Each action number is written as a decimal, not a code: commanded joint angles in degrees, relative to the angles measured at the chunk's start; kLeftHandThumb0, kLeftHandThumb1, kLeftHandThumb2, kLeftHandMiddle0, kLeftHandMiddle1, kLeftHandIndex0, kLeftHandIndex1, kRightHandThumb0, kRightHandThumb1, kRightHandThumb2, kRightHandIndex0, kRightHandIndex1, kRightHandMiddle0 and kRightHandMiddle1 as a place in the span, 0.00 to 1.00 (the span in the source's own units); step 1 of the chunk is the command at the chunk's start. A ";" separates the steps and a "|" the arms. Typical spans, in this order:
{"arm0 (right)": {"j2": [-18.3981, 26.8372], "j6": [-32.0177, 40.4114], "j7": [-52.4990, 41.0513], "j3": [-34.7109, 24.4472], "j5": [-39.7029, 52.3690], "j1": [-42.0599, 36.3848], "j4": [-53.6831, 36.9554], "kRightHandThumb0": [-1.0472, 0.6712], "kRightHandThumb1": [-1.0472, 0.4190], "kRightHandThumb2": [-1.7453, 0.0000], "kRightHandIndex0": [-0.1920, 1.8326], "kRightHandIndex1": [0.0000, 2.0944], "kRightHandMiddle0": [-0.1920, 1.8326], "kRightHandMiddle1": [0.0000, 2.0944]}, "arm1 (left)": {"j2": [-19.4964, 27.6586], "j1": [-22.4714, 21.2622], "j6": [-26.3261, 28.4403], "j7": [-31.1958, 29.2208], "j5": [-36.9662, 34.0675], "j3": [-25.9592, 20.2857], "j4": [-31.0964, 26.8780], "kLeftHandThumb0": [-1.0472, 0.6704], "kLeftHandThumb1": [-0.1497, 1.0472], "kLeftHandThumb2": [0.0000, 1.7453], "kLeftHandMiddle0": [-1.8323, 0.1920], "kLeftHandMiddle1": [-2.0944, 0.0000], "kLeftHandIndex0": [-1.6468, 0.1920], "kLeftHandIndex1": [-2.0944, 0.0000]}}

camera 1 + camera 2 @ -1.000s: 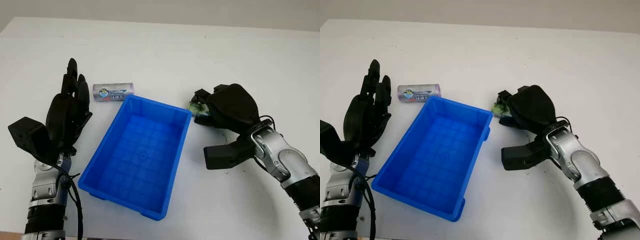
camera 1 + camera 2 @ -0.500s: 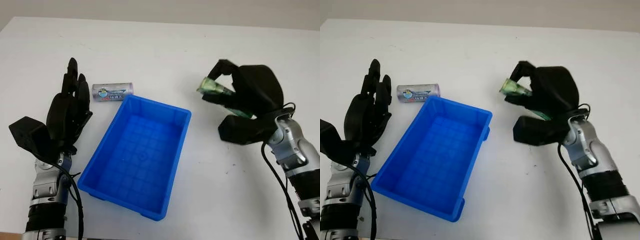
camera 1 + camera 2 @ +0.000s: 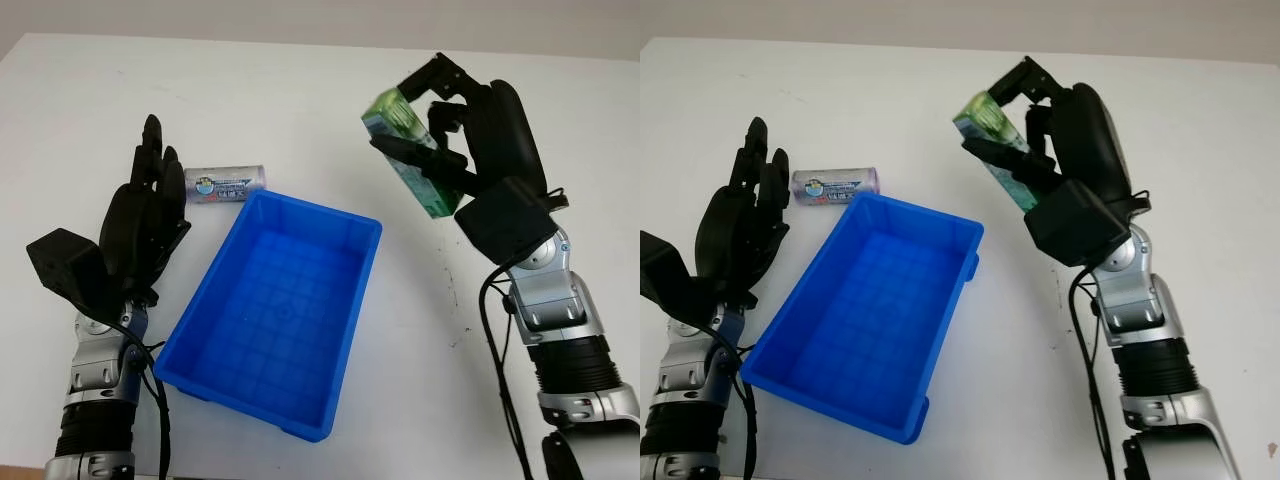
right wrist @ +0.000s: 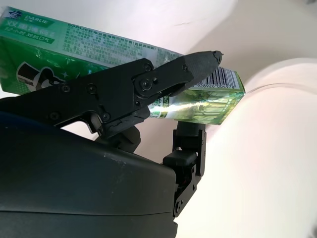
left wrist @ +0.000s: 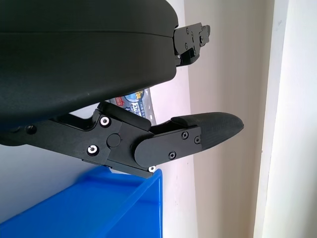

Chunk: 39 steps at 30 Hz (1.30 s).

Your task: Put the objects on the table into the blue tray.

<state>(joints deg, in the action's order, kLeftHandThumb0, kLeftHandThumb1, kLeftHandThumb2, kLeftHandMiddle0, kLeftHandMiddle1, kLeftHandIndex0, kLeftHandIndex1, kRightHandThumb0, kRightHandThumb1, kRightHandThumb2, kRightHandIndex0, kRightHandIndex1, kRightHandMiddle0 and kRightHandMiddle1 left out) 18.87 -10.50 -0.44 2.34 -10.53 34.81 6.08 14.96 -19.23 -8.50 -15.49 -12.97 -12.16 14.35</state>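
right hand (image 3: 440,130) now carries the green box (image 3: 405,150), lifted off the bench (image 3: 300,90) to high right of the blue tray (image 3: 275,310) (still empty); can (image 3: 225,184) waits by open left hand (image 3: 140,230).

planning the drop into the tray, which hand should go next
Right. The right hand already grips the green box, raised beside the blue tray. The left hand is open.
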 commanded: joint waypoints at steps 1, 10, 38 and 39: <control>-1.79 -1.12 -1.68 0.23 2.10 2.14 -2.07 0.34 0.00 0.89 0.74 1.00 0.59 1.00 | -0.36 -0.73 -0.07 0.30 0.46 0.33 0.11 0.19 1.00 0.37 1.00 1.00 1.00 1.00; -8.39 4.82 -11.67 4.34 9.48 3.75 -7.79 0.32 0.00 0.91 0.68 1.00 0.54 1.00 | -1.65 0.22 -0.44 1.22 0.55 0.48 -0.75 0.20 1.00 0.37 1.00 1.00 1.00 1.00; 3.16 10.93 -34.86 6.80 9.61 0.65 -8.96 0.17 0.00 0.83 0.08 0.02 0.07 0.06 | -3.64 1.06 1.06 2.44 0.20 0.81 -2.11 0.18 1.00 0.34 1.00 1.00 1.00 0.99; 2.40 10.16 -33.02 6.13 9.52 0.10 -8.92 0.17 0.00 0.82 0.08 0.02 0.07 0.06 | -3.59 1.05 1.05 2.40 0.20 0.80 -2.07 0.18 1.00 0.34 1.00 1.00 1.00 0.99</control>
<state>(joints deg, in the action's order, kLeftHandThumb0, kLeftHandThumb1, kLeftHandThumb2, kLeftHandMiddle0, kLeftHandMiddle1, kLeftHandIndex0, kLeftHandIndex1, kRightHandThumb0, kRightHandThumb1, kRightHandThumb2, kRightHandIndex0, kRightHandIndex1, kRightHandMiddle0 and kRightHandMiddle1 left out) 22.08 0.32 -34.84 9.74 -1.00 35.88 -1.42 11.53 -19.04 -7.44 -12.97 -12.98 -11.71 13.15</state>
